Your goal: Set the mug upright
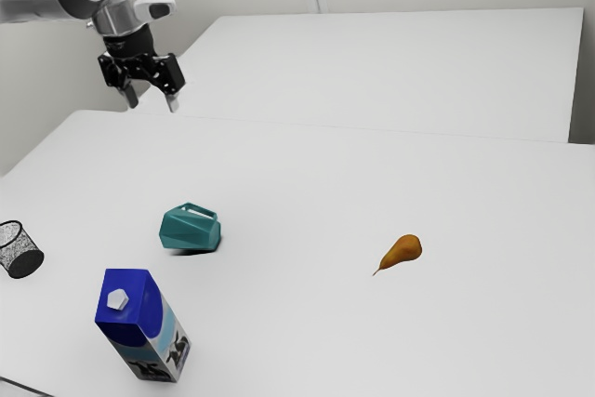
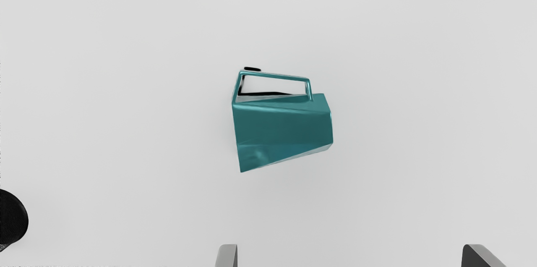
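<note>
My gripper point(image 1: 152, 105) is high above the table at the exterior view's upper left, open with nothing between its fingers. Below it and nearer that camera, a teal faceted mug point(image 1: 190, 229) lies on its side on the white table point(image 1: 297, 192). In the wrist view the mug point(image 2: 283, 126) lies ahead of the gripper point(image 2: 350, 256), whose fingertips stand wide apart. The handle is angled upward along one side of the mug. The inside of the mug is hidden.
A blue-topped carton point(image 1: 139, 323) stands near the mug. A black mesh cup point(image 1: 19, 250) is at the exterior view's left edge; its black end point(image 2: 11, 217) appears in the wrist view. A brown pear point(image 1: 402, 250) lies toward the exterior view's right.
</note>
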